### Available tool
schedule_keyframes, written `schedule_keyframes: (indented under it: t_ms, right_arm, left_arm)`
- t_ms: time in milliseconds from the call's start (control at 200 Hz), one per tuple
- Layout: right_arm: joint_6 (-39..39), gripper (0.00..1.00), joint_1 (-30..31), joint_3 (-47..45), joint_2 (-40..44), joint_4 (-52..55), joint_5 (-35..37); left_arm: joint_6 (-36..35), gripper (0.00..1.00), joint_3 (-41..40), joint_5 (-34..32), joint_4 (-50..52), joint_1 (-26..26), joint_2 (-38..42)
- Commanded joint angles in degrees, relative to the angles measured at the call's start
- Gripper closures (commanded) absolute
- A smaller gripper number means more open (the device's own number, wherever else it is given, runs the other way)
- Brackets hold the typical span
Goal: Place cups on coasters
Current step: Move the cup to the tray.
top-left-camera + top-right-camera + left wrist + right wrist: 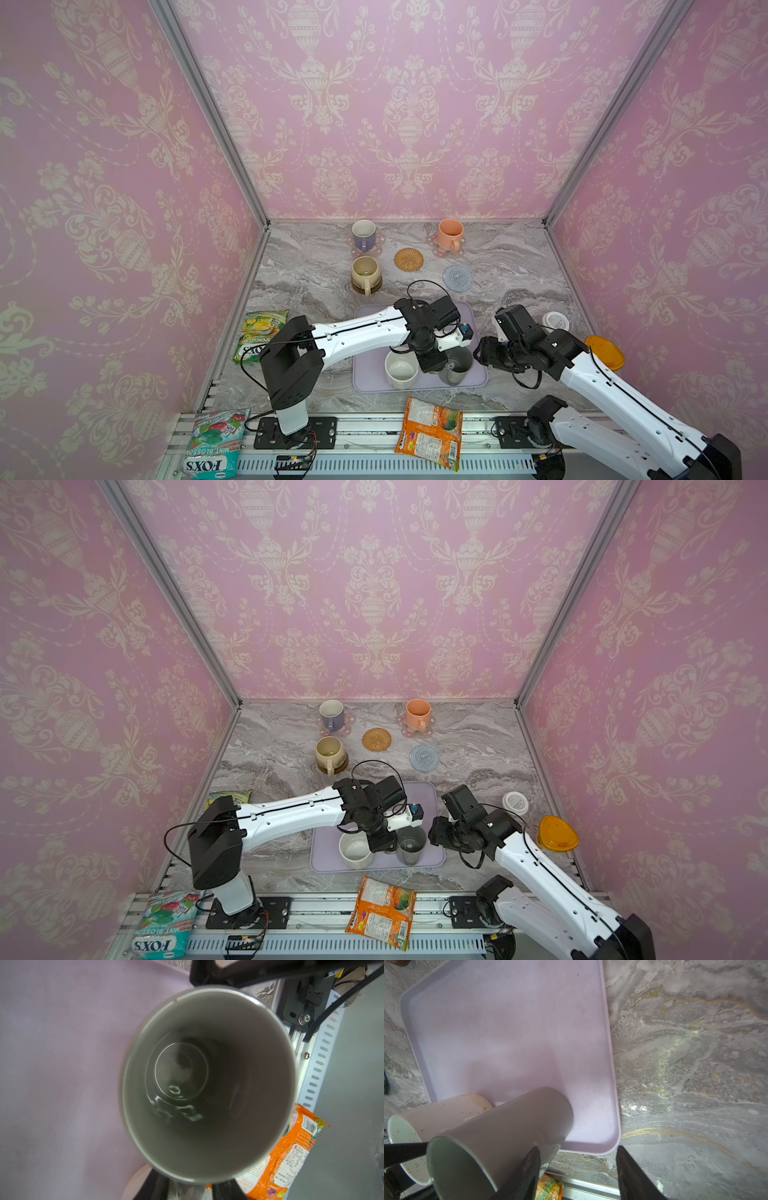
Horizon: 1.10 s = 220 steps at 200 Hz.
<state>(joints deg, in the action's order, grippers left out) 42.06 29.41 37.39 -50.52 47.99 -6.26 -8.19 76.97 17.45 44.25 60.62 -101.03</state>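
Left tool (203, 1084) straddles dark grey mug (457, 368) on lavender tray (370, 380), probably for pickup; clamp unconfirmed. Right tool (578, 1149) released, idling clear on the right.

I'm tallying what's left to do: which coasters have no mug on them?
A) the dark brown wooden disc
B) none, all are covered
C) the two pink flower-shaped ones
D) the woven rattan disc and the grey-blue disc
D: the woven rattan disc and the grey-blue disc lie bare, no mug on either.
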Motion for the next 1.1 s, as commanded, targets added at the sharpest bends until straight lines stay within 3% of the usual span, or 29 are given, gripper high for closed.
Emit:
schedule_keyframes:
  t_ms: [0,150,230,560,1096]
  right_arm:
    - [1.07,0.4,0.39,-0.03,-0.49,-0.87,-0.08]
    - [1.33,0.39,0.43,0.15,-0.75,-1.85,-0.42]
    - [1.42,0.39,0.39,0.27,-1.22,-2.76,-0.03]
    - [-1.1,0.38,0.39,3.49,-5.94,-4.55,1.54]
    - [-4.4,0.36,-0.64,7.67,-10.01,-5.54,2.48]
  left_arm:
    - [-1.71,0.69,-1.19,-2.0,-2.34,0.39,-0.12]
    - [-1.63,0.82,-1.8,-4.15,-4.94,0.39,-0.13]
    - [-1.3,0.84,-1.84,-6.99,-6.39,0.44,-0.27]
    - [-1.66,0.81,0.26,-11.39,-8.2,-1.61,-0.93]
    - [-7.07,0.76,2.24,-5.89,-8.44,-9.22,-2.97]
